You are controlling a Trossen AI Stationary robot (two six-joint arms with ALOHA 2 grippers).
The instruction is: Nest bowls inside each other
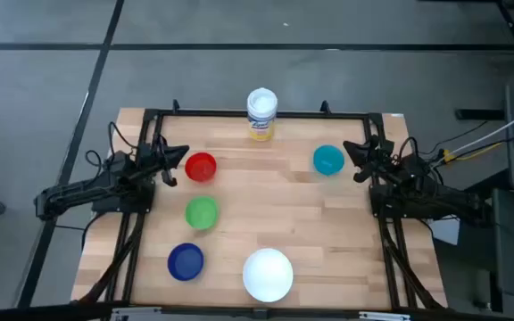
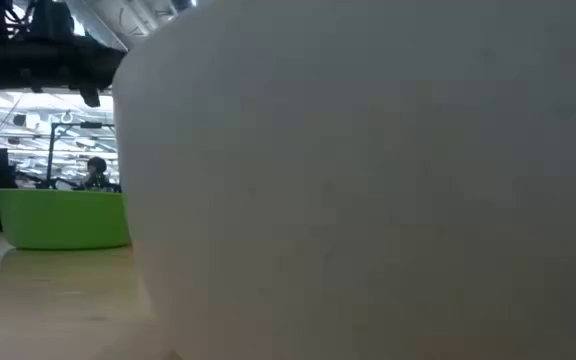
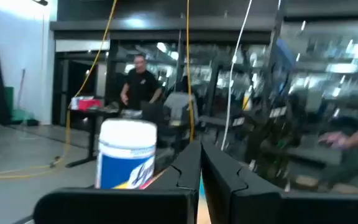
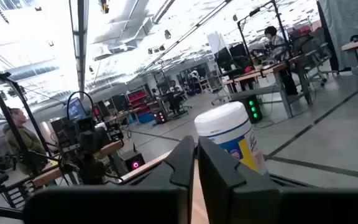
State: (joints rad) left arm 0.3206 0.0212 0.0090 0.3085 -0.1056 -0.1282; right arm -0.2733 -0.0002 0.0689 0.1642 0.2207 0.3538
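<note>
Five bowls stand apart on their bases on the wooden table: a red bowl (image 1: pixel 201 167) at the far left, a green bowl (image 1: pixel 202 212) nearer, a dark blue bowl (image 1: pixel 186 261) at the near left, a teal bowl (image 1: pixel 328 160) at the far right and a larger white bowl (image 1: pixel 268 274) at the near middle. The white bowl (image 2: pixel 368 180) fills the low view, with the green bowl (image 2: pixel 63 218) behind it. My left gripper (image 1: pixel 178 161) is shut beside the red bowl, raised over the left edge. My right gripper (image 1: pixel 353 160) is shut beside the teal bowl.
A white canister with a yellow label (image 1: pixel 261 114) stands at the table's far edge, in the middle; it also shows in the left wrist view (image 3: pixel 127 154) and the right wrist view (image 4: pixel 229 134). A black frame (image 1: pixel 257 113) borders the table. People stand in the room beyond.
</note>
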